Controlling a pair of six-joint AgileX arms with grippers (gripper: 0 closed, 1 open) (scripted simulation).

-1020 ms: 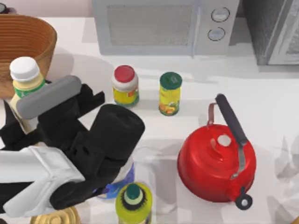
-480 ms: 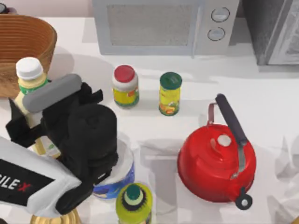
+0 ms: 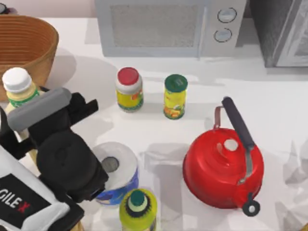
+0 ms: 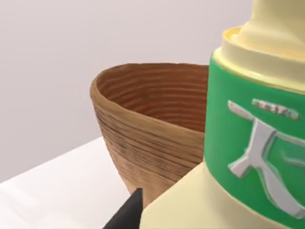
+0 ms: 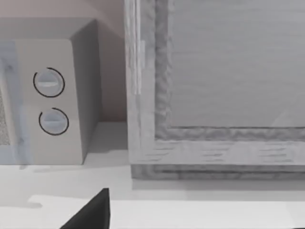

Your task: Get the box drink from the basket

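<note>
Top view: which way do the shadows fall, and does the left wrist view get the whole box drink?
Top view: the red kettle throws its shadow toward the table's left. Left wrist view: the box drink is cropped, cap cut off, with the basket behind it.

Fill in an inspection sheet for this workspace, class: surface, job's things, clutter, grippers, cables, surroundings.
Surface: white table.
Job's things: box drink outside the basket, at the table's left.
Clutter: red-lidded jar, green-capped can, red kettle, paper roll, lime bottle.
Grippers: left gripper shut on the box drink; right gripper facing the grey cabinet.
Cables: nothing seen.
Surroundings: microwave behind.
</note>
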